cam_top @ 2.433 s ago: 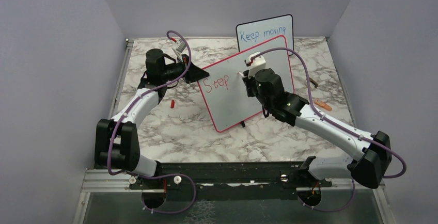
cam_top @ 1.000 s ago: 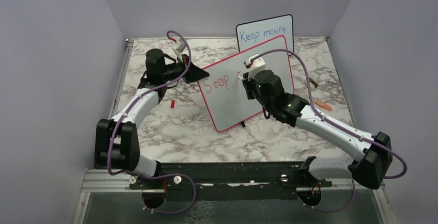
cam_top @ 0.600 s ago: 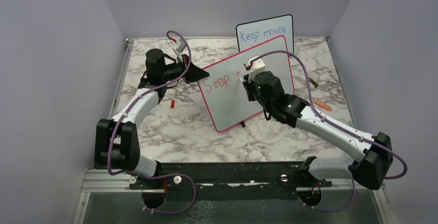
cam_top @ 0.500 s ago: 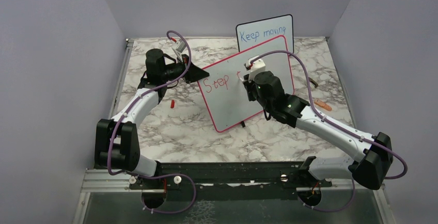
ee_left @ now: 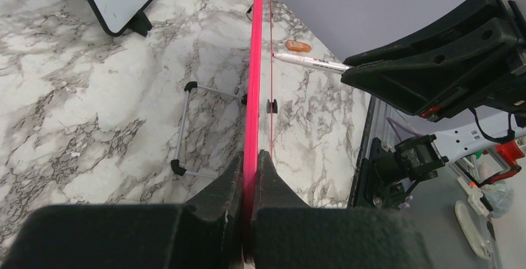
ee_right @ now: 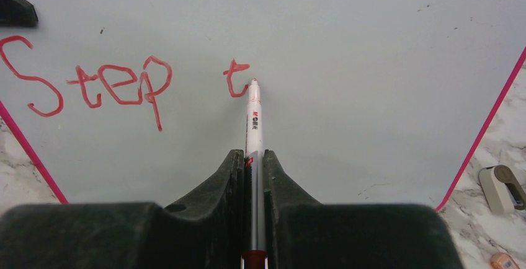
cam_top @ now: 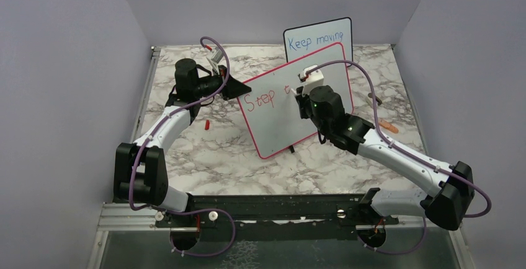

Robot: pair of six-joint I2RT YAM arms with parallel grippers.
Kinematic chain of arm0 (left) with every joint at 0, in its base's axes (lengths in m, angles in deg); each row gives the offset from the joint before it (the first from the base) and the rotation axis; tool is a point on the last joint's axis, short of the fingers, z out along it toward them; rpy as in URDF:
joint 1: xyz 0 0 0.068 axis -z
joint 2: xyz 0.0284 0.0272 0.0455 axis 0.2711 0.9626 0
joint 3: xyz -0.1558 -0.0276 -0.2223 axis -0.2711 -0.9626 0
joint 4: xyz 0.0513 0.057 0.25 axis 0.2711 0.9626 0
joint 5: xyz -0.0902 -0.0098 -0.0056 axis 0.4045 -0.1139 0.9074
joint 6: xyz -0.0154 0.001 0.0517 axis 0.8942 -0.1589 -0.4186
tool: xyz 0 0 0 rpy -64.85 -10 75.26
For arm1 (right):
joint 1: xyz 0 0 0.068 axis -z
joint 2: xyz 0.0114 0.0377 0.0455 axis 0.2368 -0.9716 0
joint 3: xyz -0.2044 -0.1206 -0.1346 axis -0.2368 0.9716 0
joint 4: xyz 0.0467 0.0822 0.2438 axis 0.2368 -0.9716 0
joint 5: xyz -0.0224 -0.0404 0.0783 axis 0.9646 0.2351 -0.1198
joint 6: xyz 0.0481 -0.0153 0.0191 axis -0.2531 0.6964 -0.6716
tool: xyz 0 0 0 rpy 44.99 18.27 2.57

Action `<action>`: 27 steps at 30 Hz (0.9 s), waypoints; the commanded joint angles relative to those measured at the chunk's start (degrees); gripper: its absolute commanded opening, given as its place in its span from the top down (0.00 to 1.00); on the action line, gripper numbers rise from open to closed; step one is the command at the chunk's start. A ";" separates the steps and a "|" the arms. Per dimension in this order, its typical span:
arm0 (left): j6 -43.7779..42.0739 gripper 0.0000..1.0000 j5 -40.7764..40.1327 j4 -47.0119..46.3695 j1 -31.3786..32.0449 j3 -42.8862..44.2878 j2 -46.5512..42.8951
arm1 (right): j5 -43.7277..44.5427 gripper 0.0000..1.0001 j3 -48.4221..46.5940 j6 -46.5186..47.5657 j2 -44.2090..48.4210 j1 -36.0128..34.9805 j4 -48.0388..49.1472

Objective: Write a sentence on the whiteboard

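Note:
The whiteboard point(cam_top: 279, 120) with a red-pink frame stands tilted on the marble table, its face also filling the right wrist view point(ee_right: 347, 46). Red writing on it reads "Step t" point(ee_right: 99, 86), also seen from above point(cam_top: 259, 100). My left gripper point(ee_left: 251, 157) is shut on the board's left edge point(ee_left: 255, 64), seen edge-on. My right gripper point(ee_right: 253, 157) is shut on a white marker point(ee_right: 254, 120). The marker tip sits just right of the red "t" point(ee_right: 234, 78), at or very near the board's face.
A smaller black-framed board point(cam_top: 318, 38) with blue words "Keep moving" stands behind. A red cap point(cam_top: 206, 124) lies on the table left of the board. An orange object point(cam_top: 386, 125) and a small eraser point(ee_right: 503, 186) lie to the right.
A red "t" has appeared to the right of "Step". My right gripper with the marker has shifted slightly right along the board. The left arm has not moved.

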 commanded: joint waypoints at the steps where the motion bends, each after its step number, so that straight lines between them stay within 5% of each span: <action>1: -3.48 1.00 1.19 5.12 1.16 -0.64 1.38 | 1.96 1.00 0.22 0.65 1.82 0.29 3.76; 27: -3.57 1.00 1.19 5.21 1.16 -0.55 1.44 | -2.42 1.00 -0.37 -0.74 -0.92 1.54 0.68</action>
